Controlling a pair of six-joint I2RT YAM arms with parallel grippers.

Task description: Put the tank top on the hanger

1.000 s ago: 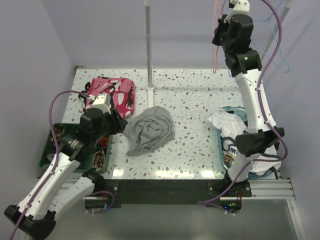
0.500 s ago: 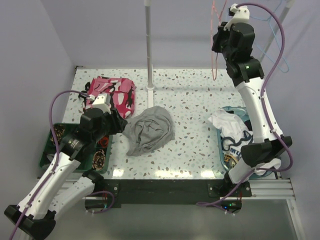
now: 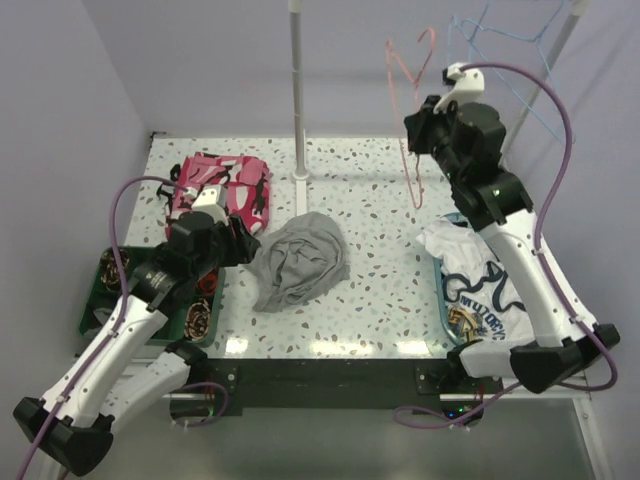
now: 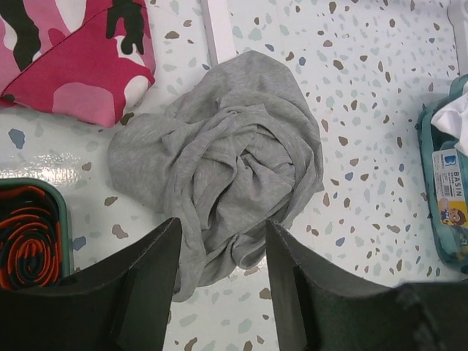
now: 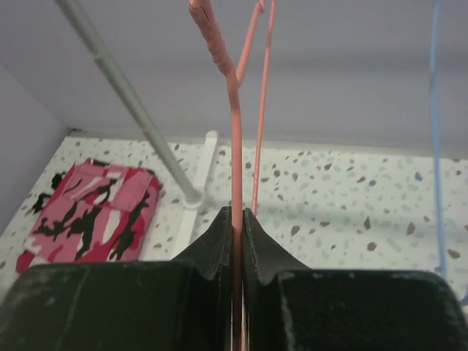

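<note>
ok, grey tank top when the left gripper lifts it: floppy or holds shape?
Probably floppy: the tank top lies crumpled in soft folds, so it should sag from a single pinch. Likely light: thin knit, no stiff parts visible. Bunched layers mean a pinch may catch only one fold, so it could hang tangled.

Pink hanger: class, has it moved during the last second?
Yes. Held by the right pincer, the hanger has shifted left, toward the upright pole.
</note>
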